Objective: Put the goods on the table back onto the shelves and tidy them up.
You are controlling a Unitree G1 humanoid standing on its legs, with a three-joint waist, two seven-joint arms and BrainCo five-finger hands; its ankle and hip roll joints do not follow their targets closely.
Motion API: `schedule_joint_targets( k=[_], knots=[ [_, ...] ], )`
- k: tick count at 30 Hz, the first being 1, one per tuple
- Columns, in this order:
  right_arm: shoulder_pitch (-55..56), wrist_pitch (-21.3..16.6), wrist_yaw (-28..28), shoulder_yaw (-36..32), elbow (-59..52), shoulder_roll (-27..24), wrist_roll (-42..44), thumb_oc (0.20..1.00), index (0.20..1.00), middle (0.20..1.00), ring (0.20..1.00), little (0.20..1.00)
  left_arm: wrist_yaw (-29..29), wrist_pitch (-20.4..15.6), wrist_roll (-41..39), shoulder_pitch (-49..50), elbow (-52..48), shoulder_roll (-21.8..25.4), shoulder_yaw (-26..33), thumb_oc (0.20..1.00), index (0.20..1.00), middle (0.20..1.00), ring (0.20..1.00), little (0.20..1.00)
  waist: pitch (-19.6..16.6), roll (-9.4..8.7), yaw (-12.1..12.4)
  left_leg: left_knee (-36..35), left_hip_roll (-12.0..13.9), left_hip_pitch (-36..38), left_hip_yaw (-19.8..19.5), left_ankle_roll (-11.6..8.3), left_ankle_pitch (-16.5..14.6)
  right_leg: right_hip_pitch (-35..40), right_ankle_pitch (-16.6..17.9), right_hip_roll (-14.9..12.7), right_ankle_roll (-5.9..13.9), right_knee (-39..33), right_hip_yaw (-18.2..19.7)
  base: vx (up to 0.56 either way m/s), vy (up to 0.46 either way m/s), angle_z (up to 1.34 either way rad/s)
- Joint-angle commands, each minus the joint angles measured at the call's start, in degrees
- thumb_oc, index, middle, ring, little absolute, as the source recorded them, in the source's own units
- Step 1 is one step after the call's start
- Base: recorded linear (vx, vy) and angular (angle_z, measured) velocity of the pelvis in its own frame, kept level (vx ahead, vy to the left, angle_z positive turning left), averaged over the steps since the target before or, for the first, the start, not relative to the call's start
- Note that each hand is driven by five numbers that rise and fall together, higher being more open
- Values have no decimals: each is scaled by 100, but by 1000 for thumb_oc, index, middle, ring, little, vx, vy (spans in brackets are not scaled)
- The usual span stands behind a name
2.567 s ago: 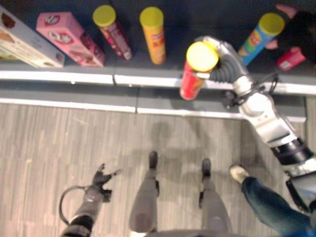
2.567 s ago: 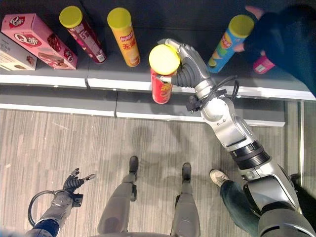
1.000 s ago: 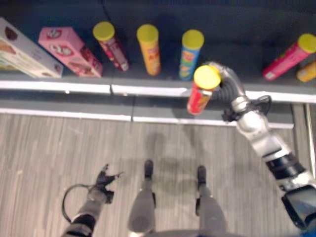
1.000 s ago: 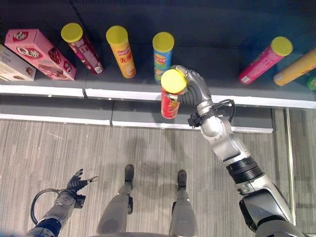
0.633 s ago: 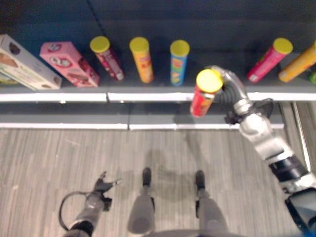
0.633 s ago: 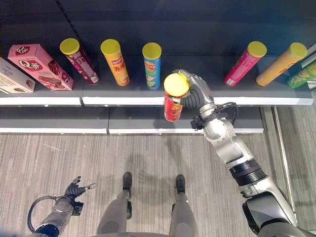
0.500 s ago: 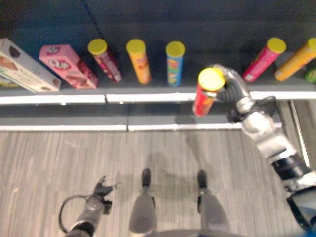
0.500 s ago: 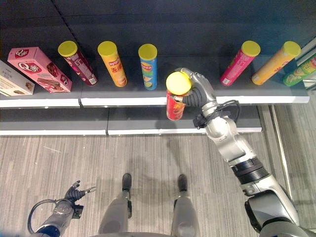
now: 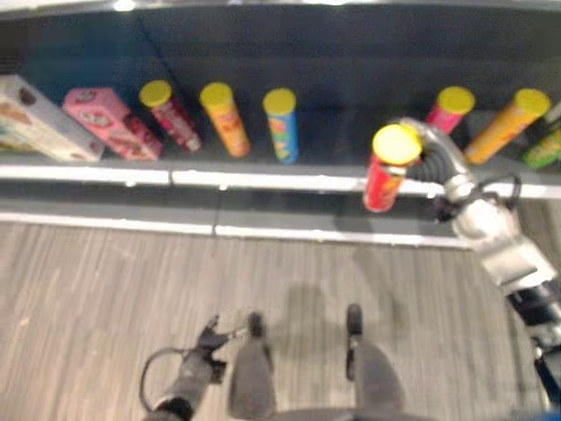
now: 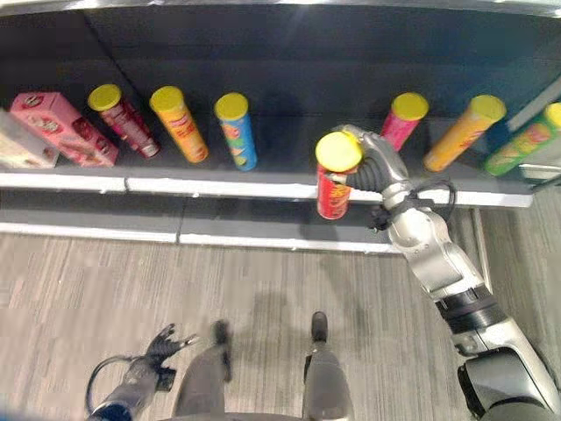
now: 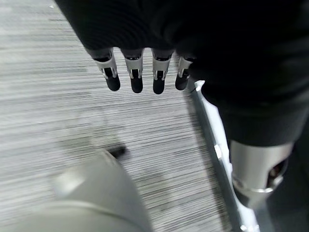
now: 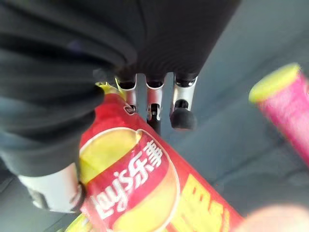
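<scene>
My right hand [image 10: 379, 168] is shut on a red chips can [image 10: 334, 189] with a yellow lid, its fingers [image 12: 153, 98] curled round the can [image 12: 145, 188] near the top. The can hangs tilted in front of the dark shelf's white front edge [image 10: 219, 187], before the gap between a blue can [image 10: 237, 132] and a pink can [image 10: 401, 119]. My left hand [image 10: 163, 345] hangs low over the floor with straight fingers [image 11: 136, 72], holding nothing.
On the shelf stand a pink box [image 10: 48, 127], a dark red can [image 10: 123, 121], an orange can [image 10: 180, 124], and at the right another orange can [image 10: 463, 133] and a green one [image 10: 517, 140]. A lower ledge [image 10: 263, 239] runs under the shelf.
The whole view has shifted. The red can in my right hand has moved right, away from the blue can toward the pink one. A person's arm at the shelf is gone.
</scene>
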Motion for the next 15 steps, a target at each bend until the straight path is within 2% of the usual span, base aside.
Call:
schedule_joint_targets(
  k=[1,3,7,9,11,15],
  knots=[
    [-465,-339,-128,-92,-233,244,94,200,200,200,200,200,40,-14,294,207,110,462,75,1000,1000,1000,1000,1000,-355,-217,116,119,-160,303,-225,-158,-661,-9,-219,191,278,13,267,54,75,29],
    [-544,-333,-144,-54,-225,265,55,200,200,200,200,200,53,-30,285,203,111,519,118,1000,1000,1000,1000,1000,-339,-221,140,100,-185,283,-261,-144,-647,-55,-206,181,289,94,324,4,75,11],
    [-1093,-299,-432,-33,65,165,-1,200,200,200,200,200,249,-48,100,68,87,687,235,1000,1000,1000,1000,1000,-73,-173,200,169,-119,57,-310,-170,-625,-461,-158,161,347,529,470,-76,4,-3],
    [-1337,-283,-604,-46,146,90,-75,200,200,200,200,200,269,-79,-30,8,56,720,194,1000,1000,1000,1000,1000,62,-155,194,181,-154,1,-412,-186,-640,-666,-126,204,309,482,621,-55,-75,-3],
    [-1576,-229,-760,-48,316,86,-164,200,200,200,200,200,281,-98,-94,-11,49,738,146,1000,1000,1000,1000,1000,143,-136,225,325,-218,-186,-433,-235,-653,-693,-123,116,267,368,604,-58,-78,-3],
    [-1920,-180,-1016,-19,525,123,-277,200,200,200,200,200,357,-107,-143,-17,88,707,102,1000,1000,1000,1000,1000,229,-49,258,379,-194,-422,-417,-261,-577,-918,-116,152,206,464,521,-52,-62,5]
  ],
)
